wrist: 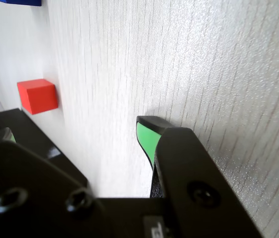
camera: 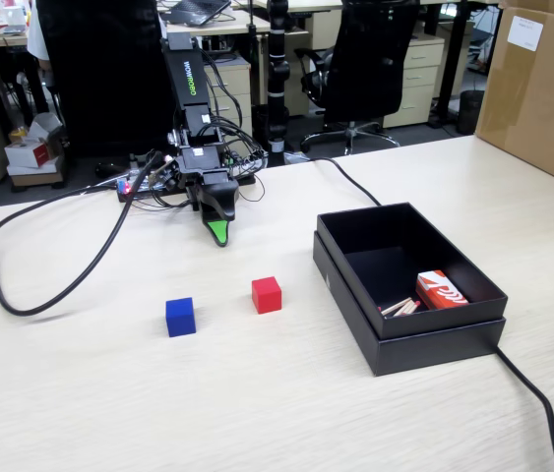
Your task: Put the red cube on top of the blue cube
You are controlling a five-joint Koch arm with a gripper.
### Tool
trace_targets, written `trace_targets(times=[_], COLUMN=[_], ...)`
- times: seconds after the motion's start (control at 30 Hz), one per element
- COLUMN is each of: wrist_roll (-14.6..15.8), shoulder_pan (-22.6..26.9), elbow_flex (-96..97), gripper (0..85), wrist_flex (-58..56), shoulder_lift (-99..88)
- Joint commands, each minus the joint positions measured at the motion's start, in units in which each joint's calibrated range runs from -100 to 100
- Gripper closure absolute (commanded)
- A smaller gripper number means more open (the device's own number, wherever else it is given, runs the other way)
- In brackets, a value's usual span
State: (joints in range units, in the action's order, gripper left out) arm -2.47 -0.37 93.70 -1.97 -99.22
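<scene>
- Standing apart on the bare table (camera: 286, 393), the red cube (camera: 267, 294) and the blue cube (camera: 180, 317) both rest flat on the wood; in the fixed view the red one lies to the right of the blue one, with a clear gap between them.
- We find no stacking done: the task is at its opening step, the approach to the red cube.
- We note the claw (camera: 219, 234) low over the table, tip pointing down, behind both cubes and well apart from them.
- We see nothing held in the claw. In the wrist view one green-faced finger (wrist: 146, 136) shows plainly and the other is mostly out of frame at the left edge, so we cannot tell how wide the claw stands.
- We record a black box (camera: 409, 324) to the right, holding a red-and-white packet (camera: 441, 290); it plays no part.
- We judge the next move to call for a reach forward to the red cube, jaws open wide enough to straddle it, then a descent squarely over it.
</scene>
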Motion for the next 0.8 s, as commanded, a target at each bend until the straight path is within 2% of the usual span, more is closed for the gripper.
trace_targets(times=[0.0,0.3,0.57,0.77], wrist_roll=[-0.39,-0.54,-3.27,-3.76], shoulder_pan=[-0.05,-0.05,-0.59,-1.12], elbow_flex=[0.77,-2.77,-4.67,-9.57], gripper=[36.8,37.0,35.8,37.0], wrist_flex=[-0.83,-5.15,-5.41,-8.18], shoulder_lift=[0.49,0.6,0.71,1.06])
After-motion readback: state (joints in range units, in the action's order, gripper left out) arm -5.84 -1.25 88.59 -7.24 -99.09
